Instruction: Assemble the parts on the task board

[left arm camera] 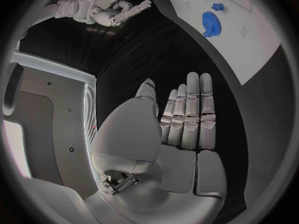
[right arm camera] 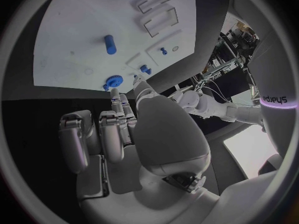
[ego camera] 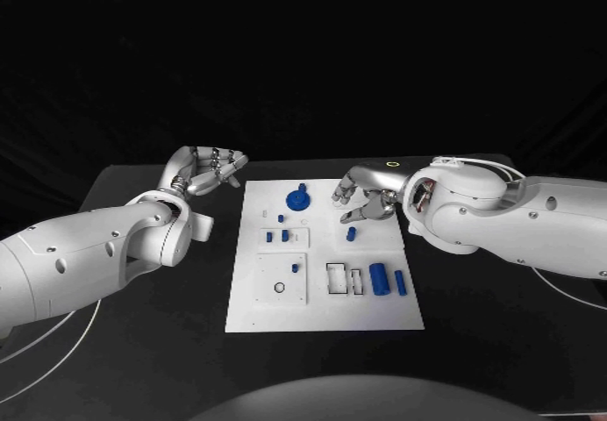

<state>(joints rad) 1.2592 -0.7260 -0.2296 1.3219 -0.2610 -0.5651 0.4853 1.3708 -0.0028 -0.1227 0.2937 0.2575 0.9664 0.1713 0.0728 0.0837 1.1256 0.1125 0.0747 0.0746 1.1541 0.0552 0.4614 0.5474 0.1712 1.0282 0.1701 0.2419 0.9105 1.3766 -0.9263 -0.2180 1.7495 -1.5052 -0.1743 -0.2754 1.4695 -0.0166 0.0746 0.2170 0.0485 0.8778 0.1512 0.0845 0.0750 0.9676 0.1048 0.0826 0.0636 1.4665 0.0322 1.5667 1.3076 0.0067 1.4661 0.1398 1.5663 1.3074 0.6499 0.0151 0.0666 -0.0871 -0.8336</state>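
The task board (ego camera: 324,307) lies between the two hands, bearing one blue gear (ego camera: 297,198) near the left hand (ego camera: 209,168) and two blue cylinders (ego camera: 378,281) nearer the robot. The right hand (ego camera: 362,199) hovers over its far right corner. Both hands hold nothing, fingers apart.

Left hand (left arm camera: 181,134) empty (fingers (left arm camera: 192,99) partly curled), blue gear (left arm camera: 211,24) on task board (left arm camera: 261,45)

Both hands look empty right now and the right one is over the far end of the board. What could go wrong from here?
1. The right hand hovers close to the small blue peg; a low descent may knock it over.
2. The blue gear lies just beside that hand, so a sideways sweep might shift it.
3. The left hand sits off the task board, partly open, and may crowd the right hand if it reaches in.
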